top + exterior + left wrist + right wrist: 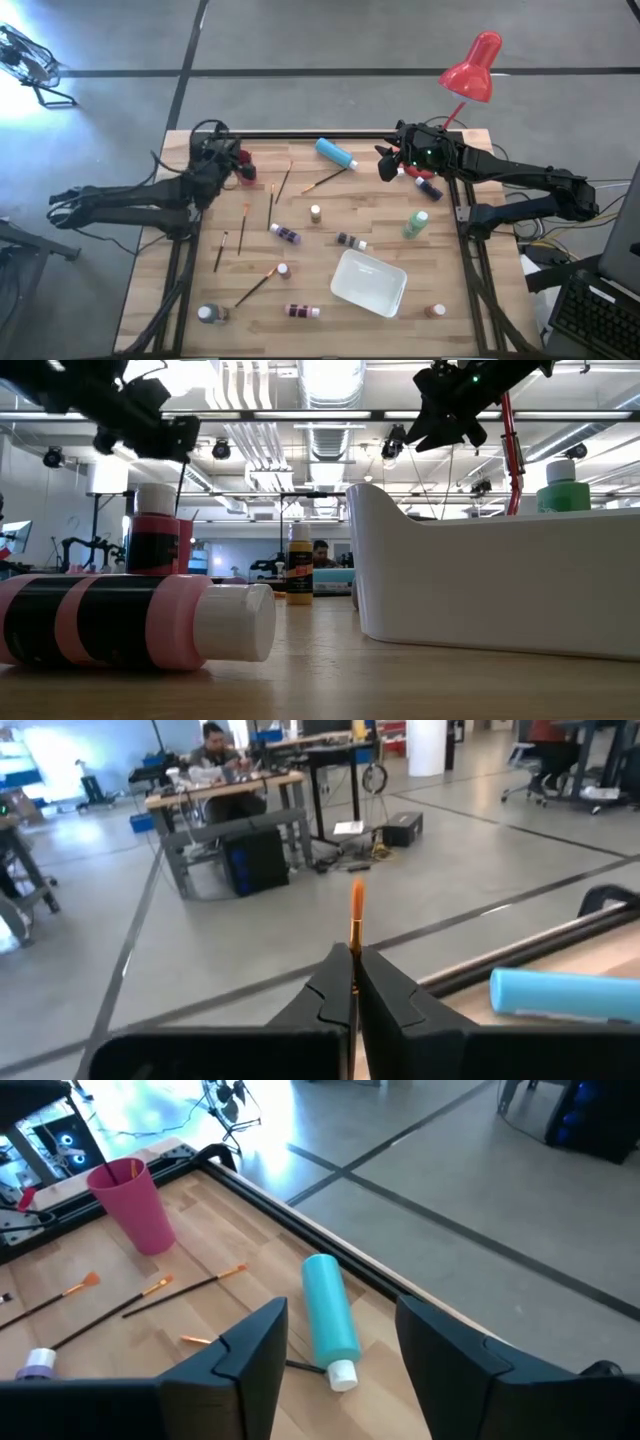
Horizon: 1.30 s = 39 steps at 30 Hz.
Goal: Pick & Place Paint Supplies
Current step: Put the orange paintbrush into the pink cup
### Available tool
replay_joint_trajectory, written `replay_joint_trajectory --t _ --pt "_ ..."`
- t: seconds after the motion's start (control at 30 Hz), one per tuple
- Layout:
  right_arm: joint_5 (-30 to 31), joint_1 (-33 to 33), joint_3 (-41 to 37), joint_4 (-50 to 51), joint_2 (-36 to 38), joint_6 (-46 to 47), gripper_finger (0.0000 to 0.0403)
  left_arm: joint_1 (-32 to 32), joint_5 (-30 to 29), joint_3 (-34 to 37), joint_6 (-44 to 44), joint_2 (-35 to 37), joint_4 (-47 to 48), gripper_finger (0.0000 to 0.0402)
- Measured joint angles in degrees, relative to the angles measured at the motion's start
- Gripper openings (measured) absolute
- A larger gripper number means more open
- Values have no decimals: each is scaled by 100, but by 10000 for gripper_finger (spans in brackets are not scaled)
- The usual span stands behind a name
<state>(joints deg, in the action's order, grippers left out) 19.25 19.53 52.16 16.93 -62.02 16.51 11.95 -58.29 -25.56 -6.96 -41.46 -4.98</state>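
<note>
My left gripper (236,162) (354,952) is at the far left of the table beside a pink cup (247,170) (135,1205), shut on a thin paintbrush. My right gripper (386,163) (340,1320) hangs open in the air near the far edge, just right of a teal bottle (335,152) (330,1312) lying on its side. Several paintbrushes (280,186) and small white-capped bottles (285,235) lie scattered on the wood. One brush stands in the pink cup. My left gripper pinches a thin paintbrush between its two fingertips. The brush's orange end (356,910) sticks out past the fingertips into the air. The rest of the brush hangs down below the fingers.
A white tray (368,283) (480,580) sits near the table's near right. A green bottle (415,223) stands right of centre, and a pink bottle (140,622) lies near the near edge. A red desk lamp (474,68) stands past the far right corner. A black rail (300,134) lines the far edge.
</note>
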Motion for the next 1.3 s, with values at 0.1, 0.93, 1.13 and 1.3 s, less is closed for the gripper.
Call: replay_joint_trajectory --t 0.1,0.93,1.13,1.3 --pt "0 0 0 1 0 0 178 6 -37 398 -188 -2 -319 5" --pt "-4 0 0 -2 0 0 182 188 -137 1469 -616 -206 -1348 5" --pt "-4 0 0 -2 0 0 173 194 -137 1469 -619 -382 -1348 5" --pt "-6 2 0 -2 0 -2 181 196 -137 1469 -649 -536 -1346 7"
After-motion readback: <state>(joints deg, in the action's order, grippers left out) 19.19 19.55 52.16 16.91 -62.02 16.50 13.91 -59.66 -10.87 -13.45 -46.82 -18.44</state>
